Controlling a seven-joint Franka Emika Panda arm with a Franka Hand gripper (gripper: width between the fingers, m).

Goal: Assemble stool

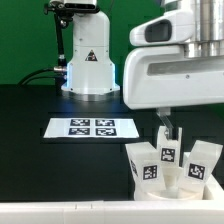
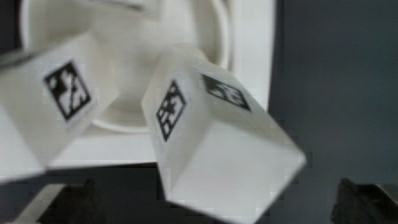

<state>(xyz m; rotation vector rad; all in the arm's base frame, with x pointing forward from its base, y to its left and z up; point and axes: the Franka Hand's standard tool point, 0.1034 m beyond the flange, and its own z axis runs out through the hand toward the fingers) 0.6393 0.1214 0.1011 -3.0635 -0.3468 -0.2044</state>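
The stool's white block legs stand close together at the exterior view's front right: one leg [image 1: 146, 162], a middle leg [image 1: 168, 156] and a third leg [image 1: 200, 163], each with a black-and-white tag. The round seat disc [image 1: 180, 188] lies among them, mostly hidden. My gripper [image 1: 166, 130] hangs just above the right leg. In the wrist view my gripper [image 2: 217, 196] is open, with its dark fingers [image 2: 71, 200] on either side of a tagged leg [image 2: 222, 140] and a gap on both sides. Another leg [image 2: 54, 100] stands beside it, and the seat disc's rim [image 2: 217, 40] shows behind.
The marker board [image 1: 92, 128] lies flat on the black table [image 1: 40, 160] in the middle. The robot's white base [image 1: 88, 60] stands at the back before a green wall. The table's front edge runs close below the stool parts.
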